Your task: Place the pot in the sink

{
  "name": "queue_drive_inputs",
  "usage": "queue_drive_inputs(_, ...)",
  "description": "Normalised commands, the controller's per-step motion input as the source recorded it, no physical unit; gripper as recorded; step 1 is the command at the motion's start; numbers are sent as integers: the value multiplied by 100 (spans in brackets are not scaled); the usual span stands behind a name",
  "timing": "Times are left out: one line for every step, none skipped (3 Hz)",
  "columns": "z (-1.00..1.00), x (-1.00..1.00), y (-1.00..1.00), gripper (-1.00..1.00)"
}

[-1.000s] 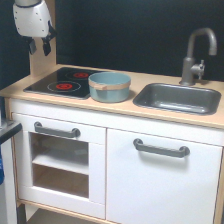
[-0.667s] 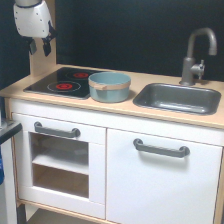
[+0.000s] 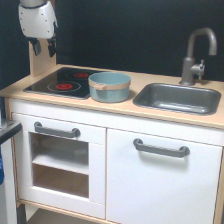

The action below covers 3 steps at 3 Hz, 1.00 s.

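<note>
Dark blue wall stands behind a toy kitchen with a pale wooden countertop (image 3: 150, 112) and white cabinet fronts. No brand, label or writing can be read anywhere; the picture is too soft for small print. My pincer (image 3: 43, 49) hangs high at the exterior view's left, above the far left corner of the counter, under a white housing; its two dark fingers (image 3: 36, 47) point down with a clear gap between them, so it is spread and holds nothing. It is well apart from the pot (image 3: 109, 86). That pot, light blue-grey with a tan band at the rim, stands upright on the countertop, its left part over the right edge of the black stovetop (image 3: 60, 82) with red rings. At the exterior view's right, near the pot but not touching it, the sink (image 3: 177, 98) sits sunk in the counter, with the grey curved faucet (image 3: 196, 55) behind it. Below, I see two grey door handles (image 3: 161, 148) on the cabinet.
</note>
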Motion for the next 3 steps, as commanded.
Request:
queue_drive_inputs(4,85,-23,100)
queue_drive_inputs(6,94,-16,99)
queue_drive_inputs(0,94,-2,99)
